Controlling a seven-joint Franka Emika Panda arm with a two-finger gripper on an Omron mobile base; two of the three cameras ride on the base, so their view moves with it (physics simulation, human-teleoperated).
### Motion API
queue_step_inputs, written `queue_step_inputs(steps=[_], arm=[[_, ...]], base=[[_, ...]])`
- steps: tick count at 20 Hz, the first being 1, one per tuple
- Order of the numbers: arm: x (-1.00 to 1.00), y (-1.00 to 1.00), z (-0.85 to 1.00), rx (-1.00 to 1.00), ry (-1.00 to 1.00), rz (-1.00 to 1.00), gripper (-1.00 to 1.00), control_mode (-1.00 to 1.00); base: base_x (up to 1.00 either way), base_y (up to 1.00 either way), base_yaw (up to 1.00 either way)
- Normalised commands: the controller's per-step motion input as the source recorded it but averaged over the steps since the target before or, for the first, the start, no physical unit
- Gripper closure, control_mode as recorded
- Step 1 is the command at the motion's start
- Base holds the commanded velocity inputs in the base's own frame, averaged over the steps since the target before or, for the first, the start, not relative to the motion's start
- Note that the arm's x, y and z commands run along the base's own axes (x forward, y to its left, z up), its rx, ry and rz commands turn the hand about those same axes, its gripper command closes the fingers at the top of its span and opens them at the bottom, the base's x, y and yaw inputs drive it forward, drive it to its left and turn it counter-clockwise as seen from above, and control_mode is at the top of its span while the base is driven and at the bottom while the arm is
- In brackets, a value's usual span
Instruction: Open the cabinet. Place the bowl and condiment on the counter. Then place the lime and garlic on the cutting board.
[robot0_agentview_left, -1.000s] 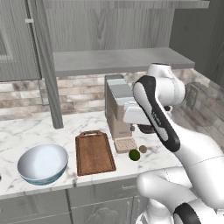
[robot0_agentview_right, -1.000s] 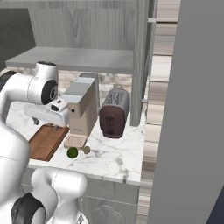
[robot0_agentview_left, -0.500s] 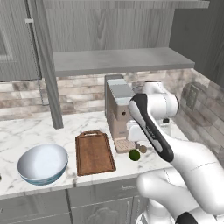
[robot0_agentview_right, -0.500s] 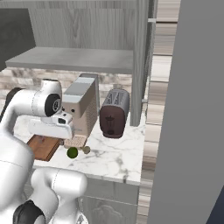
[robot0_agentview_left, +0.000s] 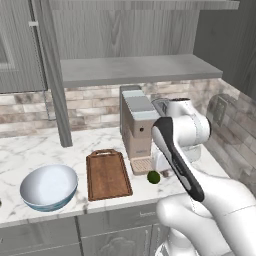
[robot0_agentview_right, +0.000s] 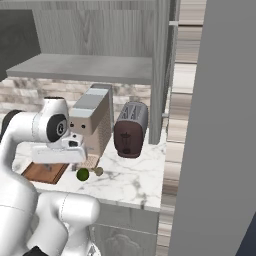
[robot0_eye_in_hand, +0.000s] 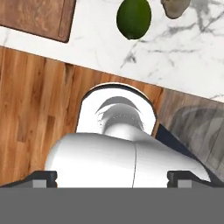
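My pincer (robot0_eye_in_hand: 112, 176) stands spread wide and pinches nothing. Looking down it, I see the lime (robot0_eye_in_hand: 134, 18) at twelve o'clock and the garlic (robot0_eye_in_hand: 175, 8) just beside it at one, both on the counter (robot0_eye_in_hand: 175, 65) close to its front edge. That is my worry: a clumsy descent could nudge the round lime over the lip to the floor. The cutting board (robot0_agentview_left: 107, 174) lies bare at eleven, the bowl (robot0_agentview_left: 49, 186) beyond it; the coffee machine (robot0_agentview_left: 137, 127) crowds the far side.
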Motion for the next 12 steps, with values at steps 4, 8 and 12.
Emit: queue_step_inputs(steps=[4, 8, 12], arm=[[0.31, -0.17, 0.03, 0.00, 0.00, 0.13, -1.00, -1.00], [0.46, -0.03, 0.00, 0.00, 0.00, 0.12, -1.00, -1.00], [0.33, 0.00, 0.00, 0.00, -0.03, 0.13, -1.00, -1.00]], base=[[0.00, 0.00, 0.00], [0.00, 0.00, 0.00], [0.00, 0.00, 0.00]])
